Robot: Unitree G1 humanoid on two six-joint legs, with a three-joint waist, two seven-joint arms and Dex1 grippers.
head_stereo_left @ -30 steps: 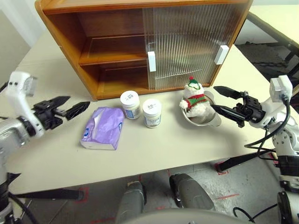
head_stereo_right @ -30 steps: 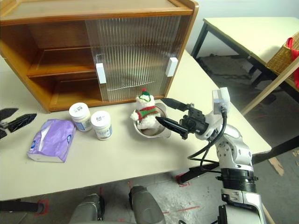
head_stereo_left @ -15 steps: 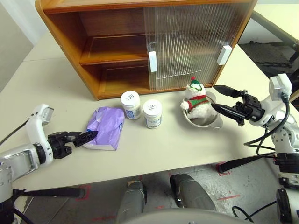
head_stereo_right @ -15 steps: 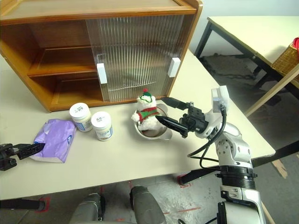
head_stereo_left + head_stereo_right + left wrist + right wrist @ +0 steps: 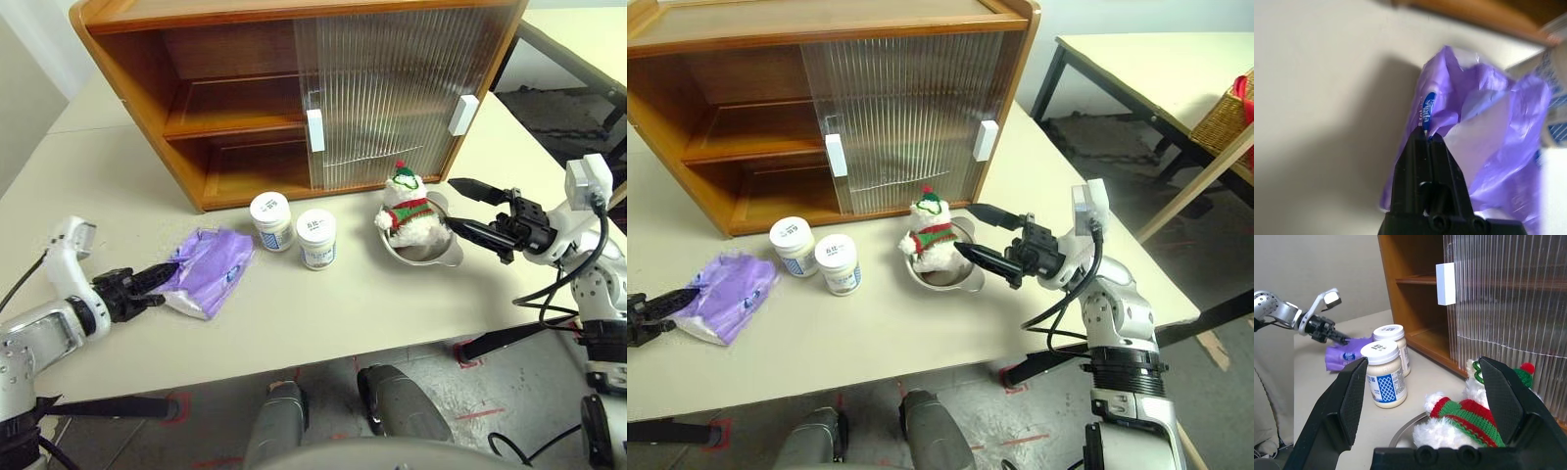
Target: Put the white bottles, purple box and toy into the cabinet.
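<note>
Left gripper [image 5: 165, 273] is clamped shut on a pinch of the purple box's [image 5: 204, 282] wrapper at the pack's 9 o'clock end. Its wrist view shows the two black fingers [image 5: 1426, 155] pressed together with a twist of lavender film and a small blue label caught at their tips — detail too fine for the head views. From the head, the pack lies crumpled on the table [image 5: 323, 313], its gripped end drawn toward the arm.

At about 2 o'clock from the pack stand the white bottles, one [image 5: 271, 219] nearer the cabinet [image 5: 294, 88] and one [image 5: 316, 238] just beside it, nearly touching. The right wrist view shows their blue-and-white labels side-on.

Farther toward 3 o'clock the toy [image 5: 408, 208] sits upright in a steel bowl [image 5: 429, 253], leaning on the bowl's 9 o'clock rim.

Right gripper [image 5: 455, 206] hovers at 3 o'clock of the toy with jaws spread wide and nothing between them, pointing at the toy across the bowl. Its wrist view frames the red-and-green scarf between the two fingers [image 5: 1352, 396] and looks past the bottles to the left gripper on the pack.

Behind everything, at 12 o'clock, the cabinet has both ribbed doors slid to its right half, white handles [image 5: 315, 130] showing, and the left half open with its shelf [image 5: 235, 110] bare — the right eye view also takes in a second table [image 5: 1156, 69] and a wicker basket [image 5: 1227, 113] at 2 o'clock.
</note>
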